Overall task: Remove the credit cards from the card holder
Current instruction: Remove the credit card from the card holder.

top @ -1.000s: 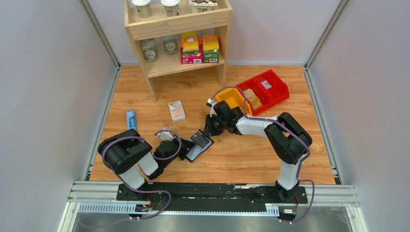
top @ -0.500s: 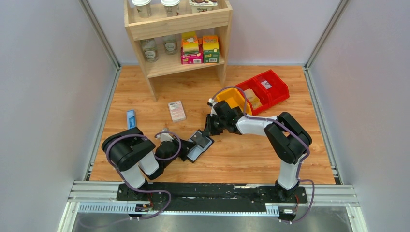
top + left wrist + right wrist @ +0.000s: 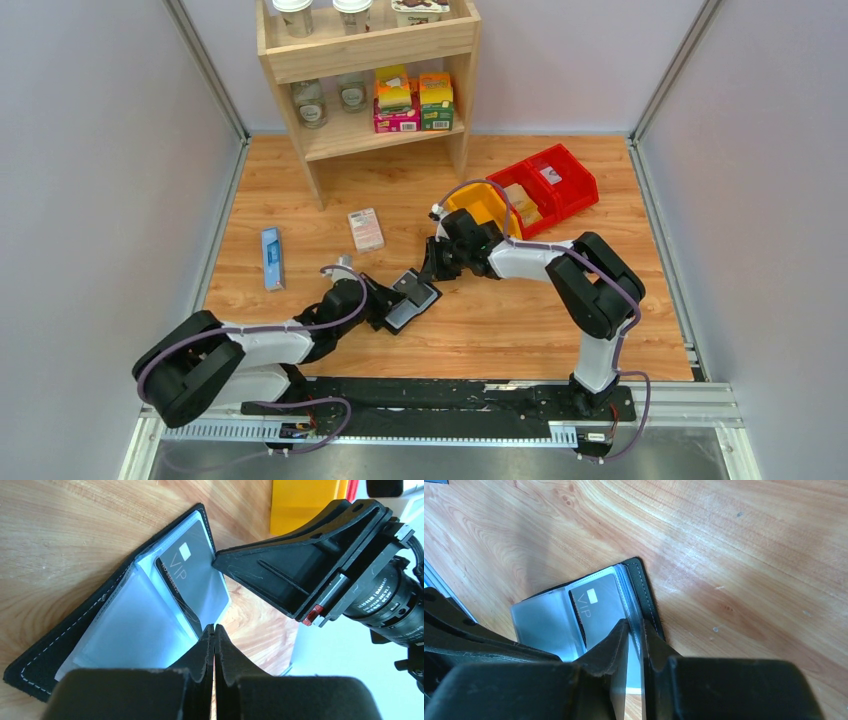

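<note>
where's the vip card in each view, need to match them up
top external: VIP card mid-table, the dark patch in the far half of the open card holder; print unreadable.
left wrist: upper centre, at a slant, print readable.
right wrist: left of centre, print readable.
Shared landmark: the card holder's black edge.

Looked down from high above and behind the arm bases in the top external view, facing the back wall, far enough to take in the whole table (image 3: pixel 500 335) and the shelf (image 3: pixel 365 50). Peered from the left wrist past its own fingers (image 3: pixel 197 655), low and very close, toward the right gripper (image 3: pixel 432 272); peered back the opposite way from the right wrist, equally close. Shared the open card holder (image 3: pixel 412 298) across all three views.
</note>
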Controlling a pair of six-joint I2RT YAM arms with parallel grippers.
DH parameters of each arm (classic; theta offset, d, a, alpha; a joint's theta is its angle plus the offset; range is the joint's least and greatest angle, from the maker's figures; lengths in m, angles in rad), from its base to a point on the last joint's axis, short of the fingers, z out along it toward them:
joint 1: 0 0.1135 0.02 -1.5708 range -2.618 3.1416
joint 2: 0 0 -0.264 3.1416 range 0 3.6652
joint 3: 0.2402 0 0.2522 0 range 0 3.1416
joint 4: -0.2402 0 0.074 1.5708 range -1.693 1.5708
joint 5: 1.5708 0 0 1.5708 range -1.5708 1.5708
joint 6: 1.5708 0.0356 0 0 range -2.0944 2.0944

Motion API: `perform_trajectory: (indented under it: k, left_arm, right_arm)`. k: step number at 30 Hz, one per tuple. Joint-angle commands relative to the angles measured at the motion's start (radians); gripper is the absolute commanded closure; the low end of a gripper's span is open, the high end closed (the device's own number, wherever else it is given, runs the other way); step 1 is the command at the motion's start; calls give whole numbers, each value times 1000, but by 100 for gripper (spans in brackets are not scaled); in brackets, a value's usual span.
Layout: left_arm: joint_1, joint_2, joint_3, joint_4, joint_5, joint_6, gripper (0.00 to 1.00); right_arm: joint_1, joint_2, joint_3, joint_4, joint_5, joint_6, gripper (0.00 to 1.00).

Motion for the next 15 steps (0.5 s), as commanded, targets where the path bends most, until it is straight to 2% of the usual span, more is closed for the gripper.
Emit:
perform_trajectory:
  k: [1, 4, 9, 15]
  left_arm:
    - [-1, -67, 68, -334, -3, 71, 100]
    - [-3, -73, 72, -359, 12, 73, 100]
    - [-3, -65, 129, -419, 46, 132, 99]
    - [-3, -71, 138, -498, 34, 161, 87]
  right_arm:
    - [10, 12, -38, -103, 51, -15, 86]
    - [10, 0, -40, -103, 53, -20, 86]
    - [11, -72, -44, -93, 62, -57, 78]
    - [19, -140, -31, -103, 53, -113, 68]
